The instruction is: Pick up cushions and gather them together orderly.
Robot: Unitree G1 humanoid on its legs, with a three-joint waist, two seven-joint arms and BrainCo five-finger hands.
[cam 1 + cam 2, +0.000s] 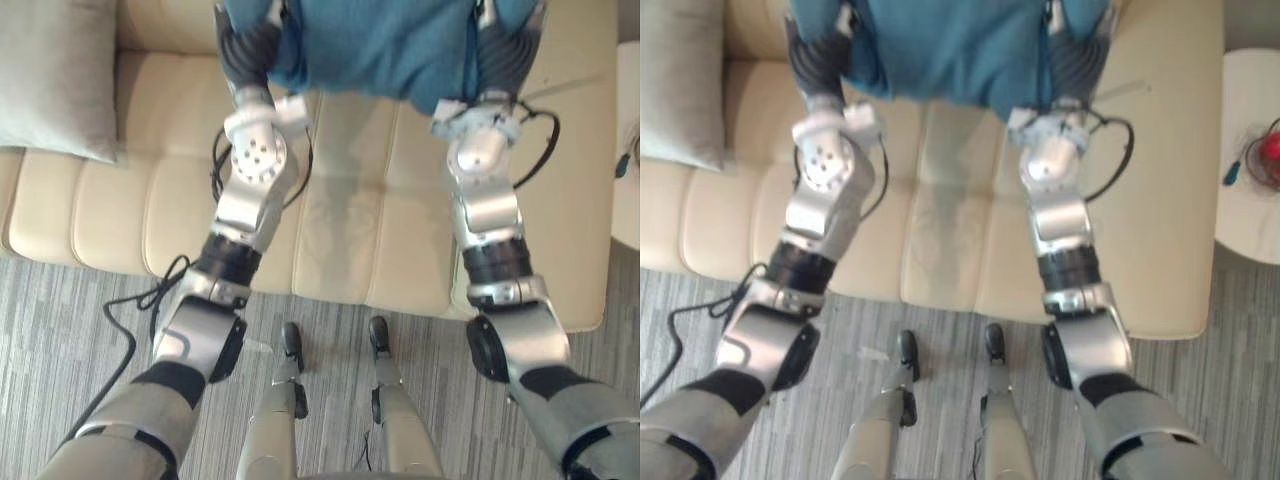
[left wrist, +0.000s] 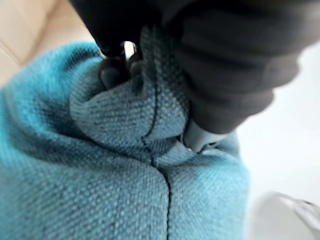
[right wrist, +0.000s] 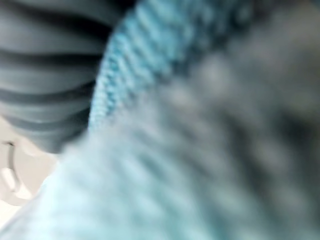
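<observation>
Teal cushion [image 1: 380,45] cut off above, left hand [image 2: 210,75] pinching its fabric, right hand [image 3: 45,75] blurred, grasp unclear

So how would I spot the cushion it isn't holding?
Find the cream sofa. At its left end sits a pale grey cushion, alone. Unlike the teal cushion mid-sofa, it is light in colour and nothing touches it.

L cushion [image 1: 50,75] on sofa [image 1: 350,230] | ctr cushion [image 1: 380,45] over sofa | table [image 1: 1245,220] R
</observation>
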